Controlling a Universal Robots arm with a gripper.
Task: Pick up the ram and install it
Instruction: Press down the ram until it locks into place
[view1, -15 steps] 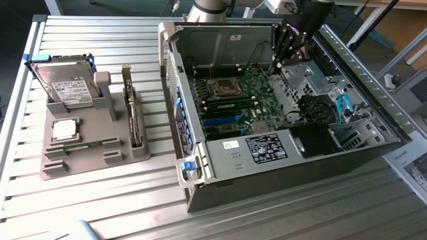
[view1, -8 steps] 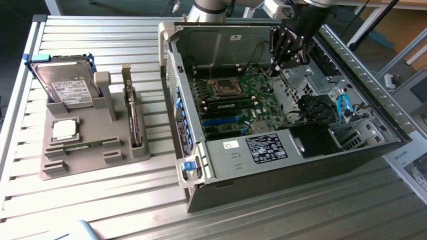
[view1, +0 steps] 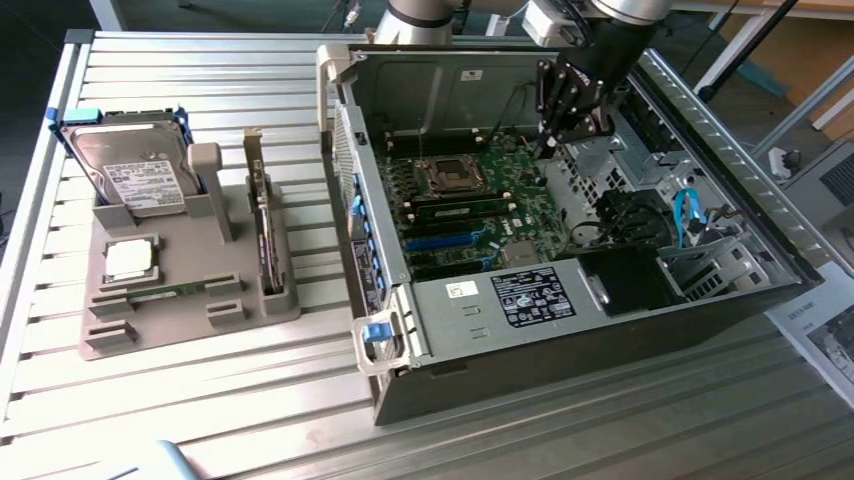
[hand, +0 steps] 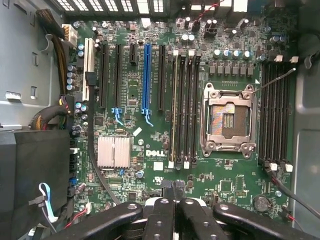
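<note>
Inside the case (view1: 414, 80), the pincer (hand: 173, 186) hangs clenched over the motherboard (hand: 150, 150), partly cropped.

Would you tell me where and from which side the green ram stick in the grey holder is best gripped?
Probably at the middle of its upper edge, from straight above, pinching across its thin faces. The ram seems to stand on edge in a slot of the grey holder, whose blocks crowd its ends.

You have a grey holder (view1: 174, 318) on the slatted table (view1: 200, 70), carrying a propped hard drive (view1: 131, 170), a flat silver processor chip (view1: 128, 260) and a bracketed card (view1: 267, 240) on edge. Beside it, the open computer case (view1: 400, 85) exposes the motherboard (hand: 150, 142), processor socket (hand: 229, 120) and silver heatsink (hand: 113, 151).
</note>
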